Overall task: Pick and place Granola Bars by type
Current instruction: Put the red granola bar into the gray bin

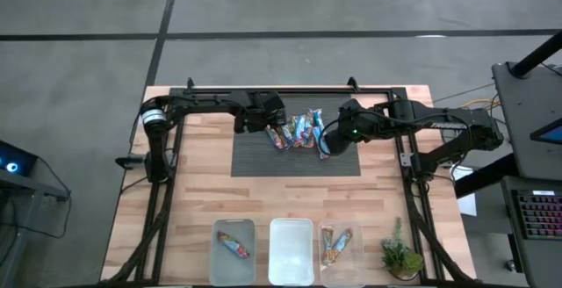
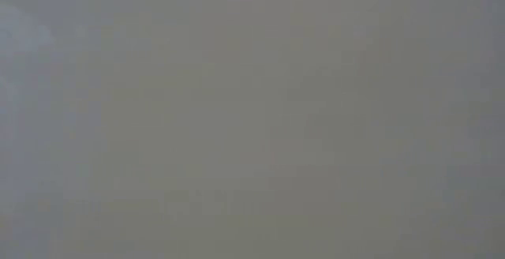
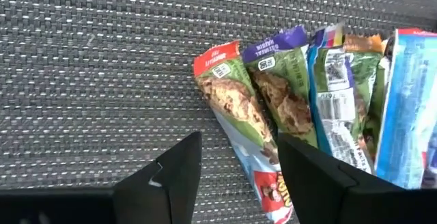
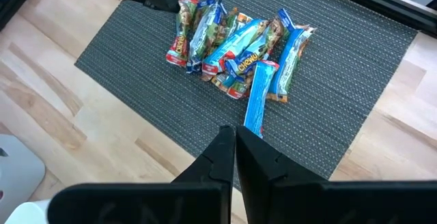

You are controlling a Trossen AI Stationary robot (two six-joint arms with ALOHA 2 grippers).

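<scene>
Several granola bars (image 1: 299, 131) lie heaped on the dark mat (image 1: 255, 156) at the table's far middle; the right wrist view shows the heap (image 4: 229, 43) too. My left gripper (image 3: 239, 176) is open at the heap's left end (image 1: 270, 123), its fingers on either side of a red-ended bar (image 3: 235, 125), with no touch that I can see. My right gripper (image 4: 235, 142) is at the heap's right near side (image 1: 325, 147), shut on nothing, high above a blue bar (image 4: 258, 91). The low view is a blank grey. My right gripper holds nothing between its two fingers, which hover above the blue bar's near end (image 4: 251, 127) and slant down from the table's right. The bar's far end (image 4: 265, 67) rests against the heap.
Three clear bins stand in a row at the near edge: the left one (image 1: 218, 262) holds one bar (image 1: 234, 245), the middle one (image 1: 291, 251) shows none, the right one (image 1: 356, 266) holds bars (image 1: 335, 245). A small plant (image 1: 400, 255) stands right of them. Bare wood lies between mat and bins.
</scene>
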